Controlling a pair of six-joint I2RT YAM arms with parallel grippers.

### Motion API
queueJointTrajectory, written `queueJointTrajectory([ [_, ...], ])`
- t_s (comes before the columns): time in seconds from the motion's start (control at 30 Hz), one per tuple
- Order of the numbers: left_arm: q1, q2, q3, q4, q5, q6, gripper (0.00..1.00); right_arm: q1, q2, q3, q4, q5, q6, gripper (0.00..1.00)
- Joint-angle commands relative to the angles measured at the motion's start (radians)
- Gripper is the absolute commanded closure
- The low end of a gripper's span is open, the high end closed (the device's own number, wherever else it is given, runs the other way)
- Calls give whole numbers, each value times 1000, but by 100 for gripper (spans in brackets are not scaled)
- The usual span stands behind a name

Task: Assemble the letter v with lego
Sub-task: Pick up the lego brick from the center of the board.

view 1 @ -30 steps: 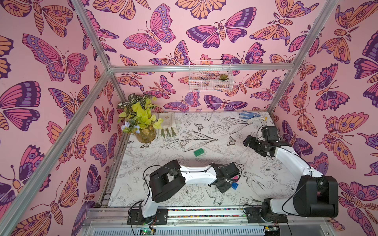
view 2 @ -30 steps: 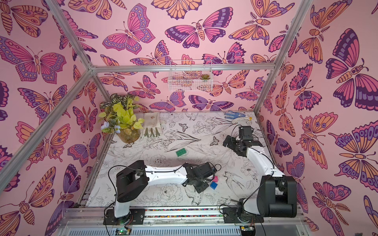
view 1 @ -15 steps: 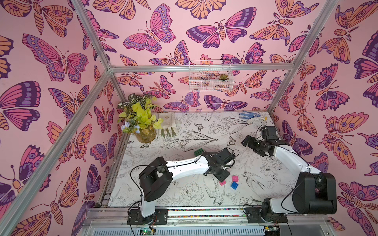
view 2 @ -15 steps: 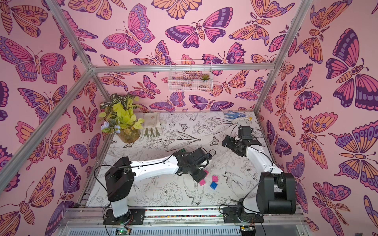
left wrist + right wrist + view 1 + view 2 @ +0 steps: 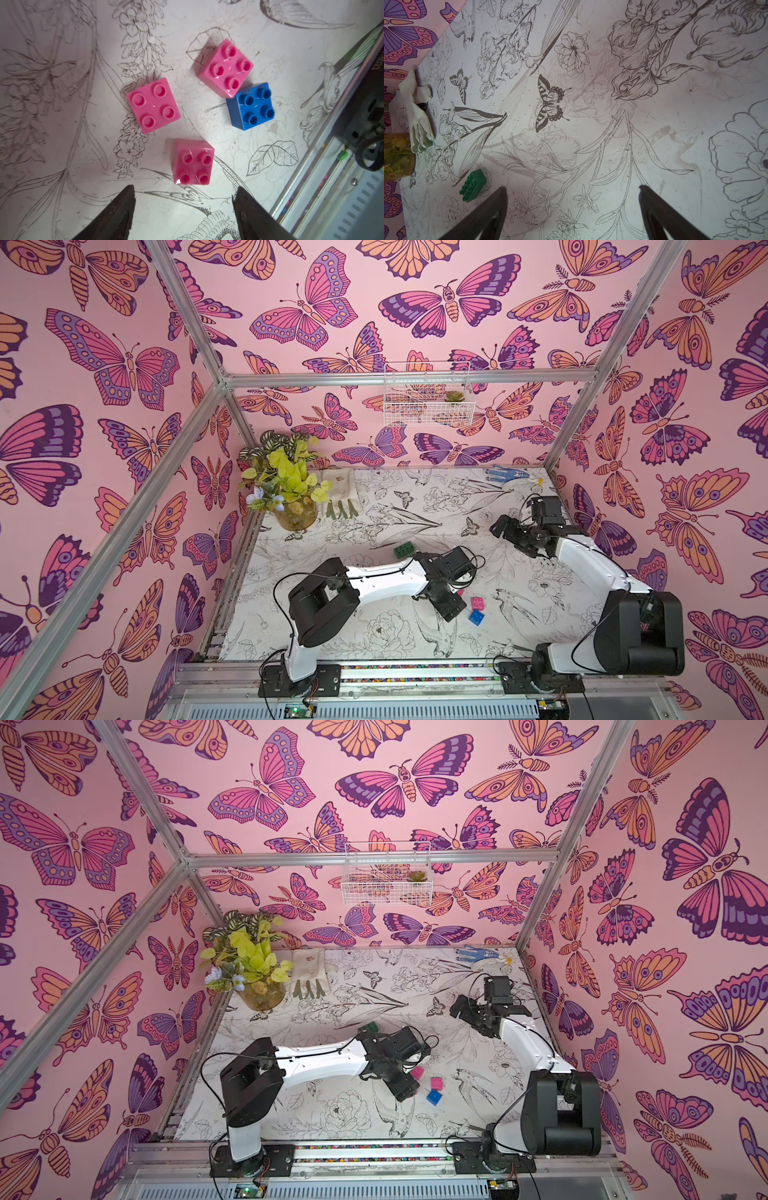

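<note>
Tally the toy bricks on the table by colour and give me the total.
Pink bricks: 3
Blue brick: 1
Green brick: 1
Total: 5

Robot lab cell, aluminium frame [image 5: 311, 380], butterfly-print walls [image 5: 104, 448] (staged decor)

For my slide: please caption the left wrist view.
Open left gripper near three pink square plastic bricks and one blue square plastic brick, studs up.
</note>
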Motion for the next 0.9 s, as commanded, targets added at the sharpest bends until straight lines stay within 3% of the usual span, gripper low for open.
queueJointTrajectory([
  [0.0,-9,54,24,-20,22,16,23,-4,6,6,4,-6,-4,1],
  [0.4,-18,102,34,-3,8,6,33,-4,7,2,10,-11,-1,1],
  [0.53,-18,111,35,-5,13,5,56,-4,3,3,7,-7,-3,1],
  [0.87,-25,117,35,-7,-28,1,56,-4,5,1,12,-18,-1,1],
])
